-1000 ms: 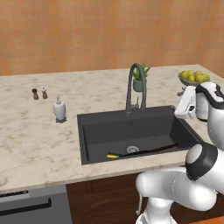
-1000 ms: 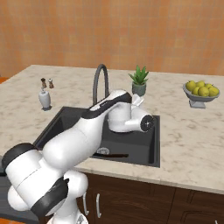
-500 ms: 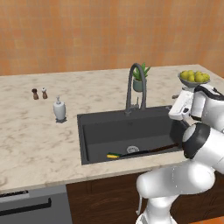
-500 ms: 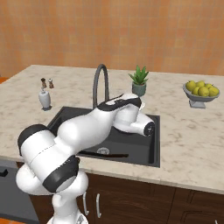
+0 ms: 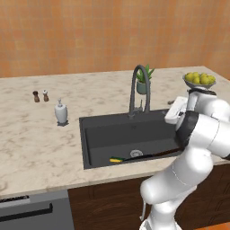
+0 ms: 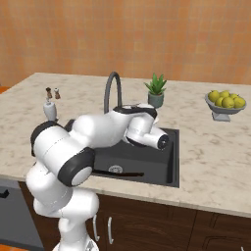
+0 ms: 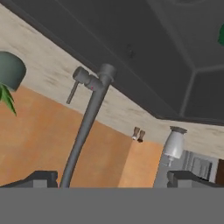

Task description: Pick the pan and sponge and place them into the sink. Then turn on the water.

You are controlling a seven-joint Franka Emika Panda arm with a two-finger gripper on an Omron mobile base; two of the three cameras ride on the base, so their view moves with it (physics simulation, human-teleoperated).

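The dark grey sink (image 5: 117,134) holds the yellow and green sponge (image 5: 116,159) at its near wall. Beside the sponge lies the pan's long thin handle (image 5: 150,155), also visible in the right base view (image 6: 120,173); the pan's round body is hidden behind the sink's near wall. The arched faucet (image 5: 136,87) stands at the back rim, and no stream leaves its spout. My gripper (image 7: 114,179) is open, its fingertips far apart, with nothing between them. It hangs over the sink's right side and faces the faucet's base and side lever (image 7: 73,91). The white hand (image 5: 174,110) is right of the faucet.
A white soap dispenser (image 5: 61,112) and two small shakers (image 5: 40,95) stand on the counter left of the sink. A potted plant (image 5: 143,83) is behind the faucet. A bowl of lemons (image 5: 199,80) sits at the far right.
The hand has shifted left over the sink's right edge toward the faucet, and the elbow has swung up in front of the cameras. Sponge and pan have not moved.
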